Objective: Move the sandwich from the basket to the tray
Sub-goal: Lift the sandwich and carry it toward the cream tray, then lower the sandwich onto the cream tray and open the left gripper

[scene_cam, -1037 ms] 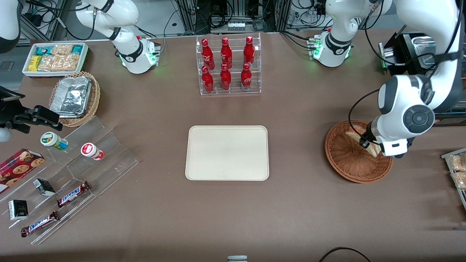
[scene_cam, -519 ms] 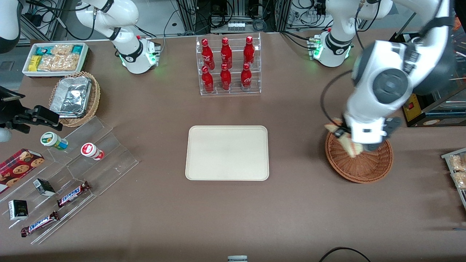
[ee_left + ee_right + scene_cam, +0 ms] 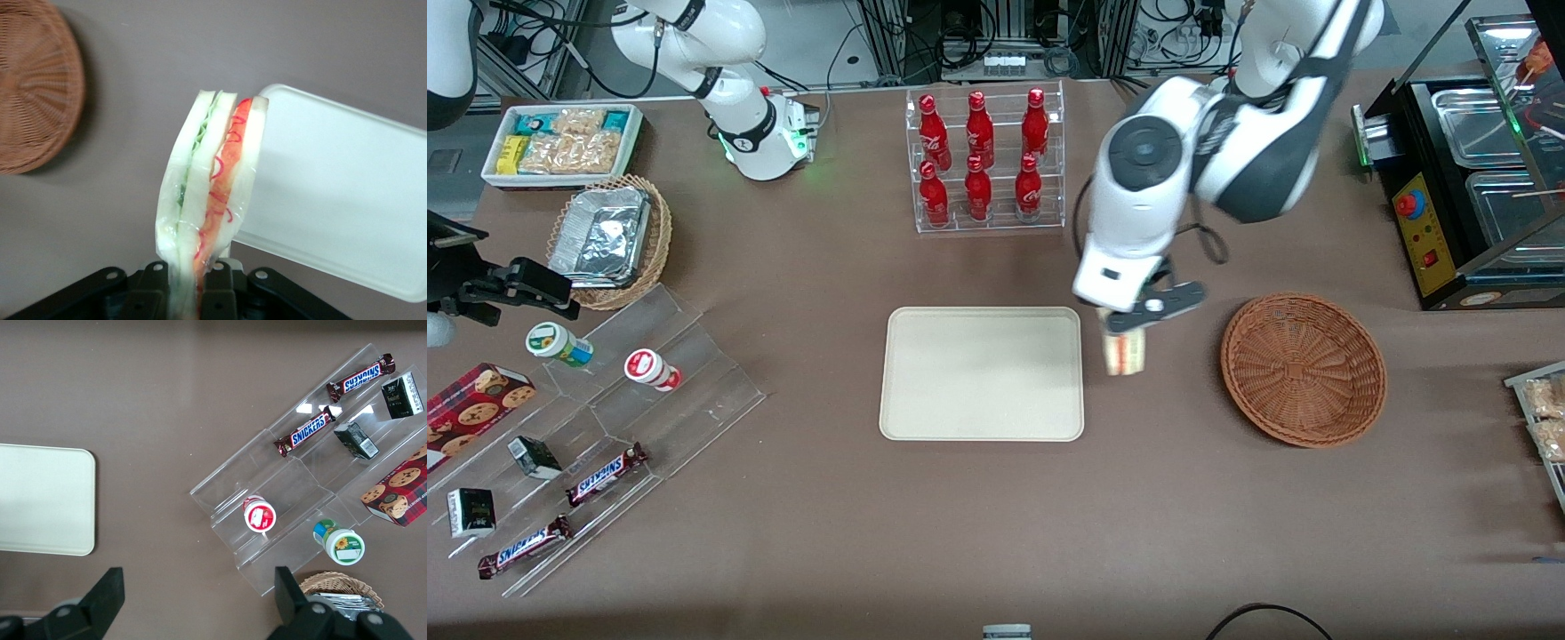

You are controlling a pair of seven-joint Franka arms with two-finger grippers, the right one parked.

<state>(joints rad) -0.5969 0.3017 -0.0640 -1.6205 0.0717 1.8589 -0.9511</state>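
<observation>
One flat cream-coloured rectangular tray (image 3: 981,373) with rounded corners and a low rim is seen at the centre of the front view, lying bare on the brown worktop (image 3: 827,516). Just past the tray's right-hand short edge, right of centre in that frame, the left arm's gripper (image 3: 1129,322) is held above the worktop with the small triangular sandwich wedge (image 3: 1124,354) of pale white bread hanging from it. The sandwich is thus carried in the air, beside the tray and not yet over it, and clear of the round reddish-brown woven wicker basket (image 3: 1304,368), which sits empty farther right in the frame.

In the wrist view the fingers are seen pinched on the sandwich (image 3: 212,200) at one end, pressing on its flat bread faces, while the rest of the wedge stands free with green and red filling showing along its cut edge. A clear glossy wrap appears to cover it.

The sandwich is judged light but soft and easily crushed; its layers could shear or slide apart if squeezed across the cut edge. The wrap is likely slippery. A hold across the broad bread faces, with modest pressure, is judged best. Since only one end is gripped, sagging or swinging of the free part is a risk during quick moves.
</observation>
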